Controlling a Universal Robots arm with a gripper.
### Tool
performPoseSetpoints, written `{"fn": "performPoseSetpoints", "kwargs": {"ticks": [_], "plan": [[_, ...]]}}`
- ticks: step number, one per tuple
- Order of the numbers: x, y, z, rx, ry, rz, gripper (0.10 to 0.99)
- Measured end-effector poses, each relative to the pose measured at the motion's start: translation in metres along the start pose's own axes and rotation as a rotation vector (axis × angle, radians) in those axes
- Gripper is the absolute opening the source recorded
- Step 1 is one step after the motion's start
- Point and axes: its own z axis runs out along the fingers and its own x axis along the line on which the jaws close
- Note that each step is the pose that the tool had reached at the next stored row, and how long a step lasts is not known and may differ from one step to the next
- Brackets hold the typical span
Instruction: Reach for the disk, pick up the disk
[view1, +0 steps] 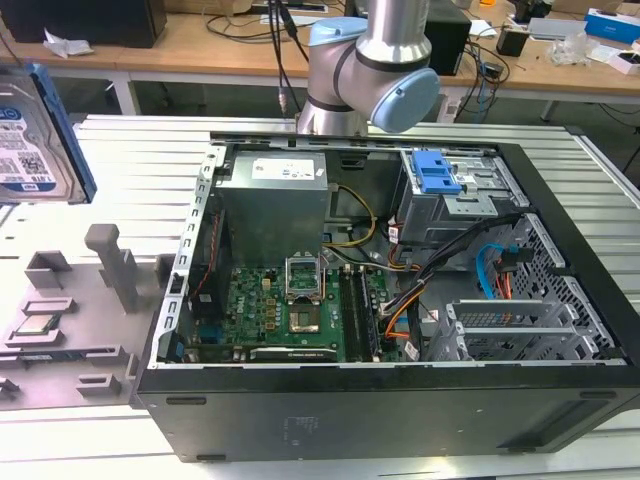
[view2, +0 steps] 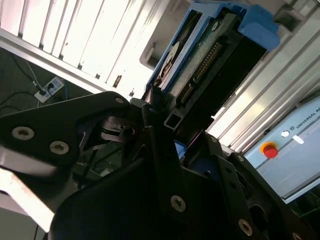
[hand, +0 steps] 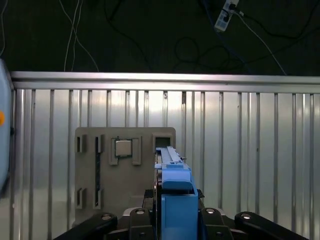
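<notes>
The disk (view1: 30, 130), silver-grey with a white-and-blue label and blue side rails, hangs upright in the air at the exterior view's left edge, above the grey fixture. The first wrist view looks along its edge, with the disk's (hand: 175, 195) blue rail rising between black fingers. My gripper (hand: 175, 222) is shut on it from both sides. In the second wrist view the disk (view2: 210, 55) shows its connector end and blue rails, clamped in my gripper (view2: 165, 120).
A grey fixture (view1: 75, 300) lies under the disk and holds a small square processor chip (view1: 35, 325) (hand: 122, 148). The open computer case (view1: 400, 410) takes up the middle, with a blue-latched drive cage (view1: 440, 175). The arm's joints (view1: 370, 70) stand behind it.
</notes>
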Motion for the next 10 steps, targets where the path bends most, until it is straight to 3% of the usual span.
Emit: {"fn": "performPoseSetpoints", "kwargs": {"ticks": [9,10], "plan": [[-0.0003,0.0001,-0.0239,0.000,0.0000,0.000,0.369],[-0.0004,0.0001,-0.0325,0.000,0.0000,0.000,0.369]]}}
